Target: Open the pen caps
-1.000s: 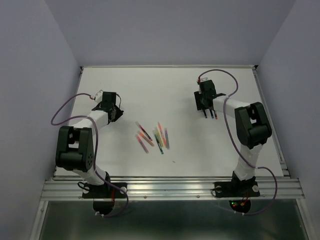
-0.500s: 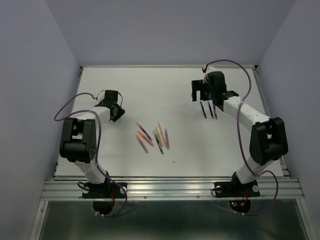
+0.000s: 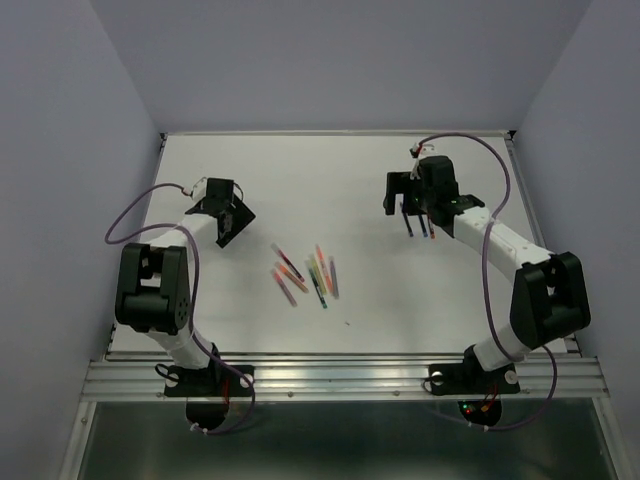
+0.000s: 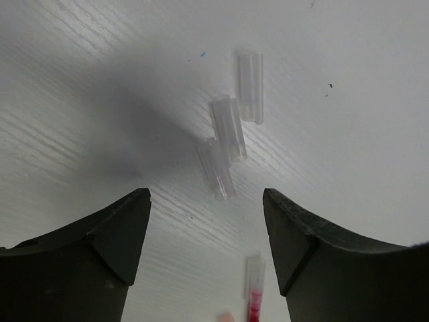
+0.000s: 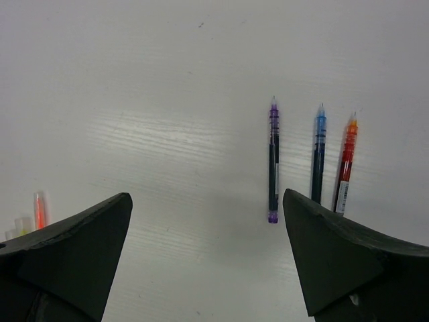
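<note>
Three clear pen caps [image 4: 228, 129] lie loose on the white table just ahead of my left gripper [image 4: 206, 196], which is open and holds nothing. A red pen [image 4: 254, 295] with a clear cap shows below the jaws. My left gripper [image 3: 228, 216] hovers at the table's left. Several coloured pens [image 3: 305, 275] lie in a loose pile at the centre. My right gripper [image 5: 207, 196] is open and empty above the table. Beside it lie a purple pen [image 5: 273, 161], a blue pen [image 5: 318, 157] and an orange pen [image 5: 346, 164], all uncapped. In the top view the right gripper [image 3: 408, 196] sits over these pens [image 3: 418, 222].
The white table [image 3: 330, 170] is walled on three sides, with a metal rail [image 3: 340, 378] along the near edge. Purple cables [image 3: 130, 215] loop beside both arms. An orange pen tip [image 5: 40, 209] from the pile shows at the left edge of the right wrist view.
My left gripper has gone from shut to open over the loose caps. My right gripper has opened wider, and that arm's elbow has swung out to the right.
</note>
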